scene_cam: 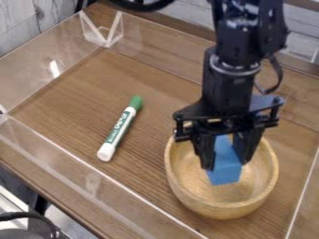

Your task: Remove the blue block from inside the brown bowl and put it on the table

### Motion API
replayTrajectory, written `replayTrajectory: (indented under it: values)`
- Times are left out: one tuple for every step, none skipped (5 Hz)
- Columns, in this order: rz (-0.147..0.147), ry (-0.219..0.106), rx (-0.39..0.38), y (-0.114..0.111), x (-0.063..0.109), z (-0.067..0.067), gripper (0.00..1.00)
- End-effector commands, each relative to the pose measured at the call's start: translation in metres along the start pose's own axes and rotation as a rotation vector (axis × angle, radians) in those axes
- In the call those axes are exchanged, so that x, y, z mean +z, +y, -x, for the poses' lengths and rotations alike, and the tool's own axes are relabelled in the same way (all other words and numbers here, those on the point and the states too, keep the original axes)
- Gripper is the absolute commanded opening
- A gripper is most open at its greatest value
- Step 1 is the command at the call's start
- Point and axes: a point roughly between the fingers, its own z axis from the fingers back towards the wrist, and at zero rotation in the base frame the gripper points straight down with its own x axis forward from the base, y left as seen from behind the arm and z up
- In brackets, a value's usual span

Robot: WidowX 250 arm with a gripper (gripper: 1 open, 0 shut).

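One arm is all I have here, and its fingers [226, 152] are clamped shut on the blue block [227, 164], pointing straight down. I see the block hanging over the hollow of the brown bowl [227, 199], its lower end below the rim line; I cannot tell whether it touches the bottom. Left of the bowl, well apart, a green-and-white marker [121, 127] lies on the table [88, 89]; its print is too small for me to read.

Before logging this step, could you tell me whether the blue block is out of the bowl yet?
Not yet: the gripper holds the blue block over the brown bowl.
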Motion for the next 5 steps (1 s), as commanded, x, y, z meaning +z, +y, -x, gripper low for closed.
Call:
replayTrajectory:
  values:
    - [0.045,-0.017,-0.053,-0.004,0.027,-0.006,0.00]
    - [0.039,-0.016,-0.135,-0.001,0.042,-0.011,0.00]
    - [0.024,-0.011,-0.280,0.003,0.060,-0.020,0.00]
    - [0.017,-0.015,-0.409,0.012,0.078,-0.038,0.00]
    - [0.018,-0.018,-0.500,0.029,0.090,-0.070,0.00]
